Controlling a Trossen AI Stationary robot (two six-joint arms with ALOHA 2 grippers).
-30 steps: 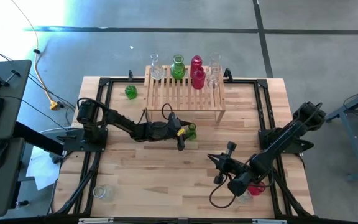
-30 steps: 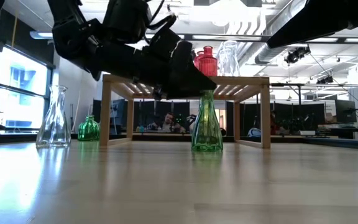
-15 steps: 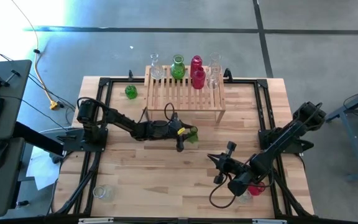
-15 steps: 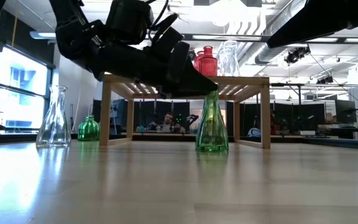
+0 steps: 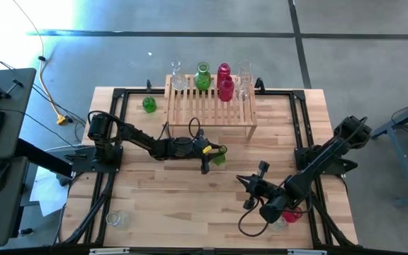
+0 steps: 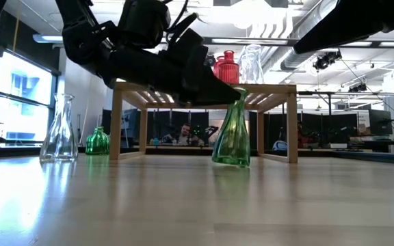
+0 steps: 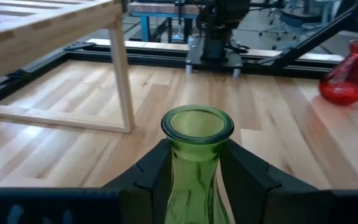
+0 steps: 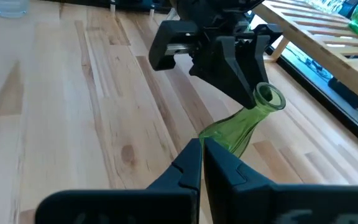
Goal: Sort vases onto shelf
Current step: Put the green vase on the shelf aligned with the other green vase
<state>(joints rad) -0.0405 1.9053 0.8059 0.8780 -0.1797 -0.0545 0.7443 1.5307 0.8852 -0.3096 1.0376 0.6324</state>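
The green vase (image 6: 232,137) sits on the table (image 5: 190,205) just in front of the shelf (image 5: 211,108), tipped, its base partly off the wood and its mouth leaning toward the rack. It leans because the left gripper (image 7: 194,165) has its fingers pressed on either side of the neck just under the lip, gripping it; a hold that high lets the arm swing the body clear and later set it down from above, which is probably the aim. A second ago the jaws stood wide around an upright vase resting flat; since then they have closed on the neck and the vase has shifted a little and begun to tilt. On the shelf's far edge stand the sorted vases (image 5: 222,78), clear, green and red, unchanged. A small green vase (image 5: 149,105) waits on the table beside the shelf. The right gripper (image 8: 202,163), pressed shut and holding nothing, hangs near the table's right front, over bare table, and has not moved.
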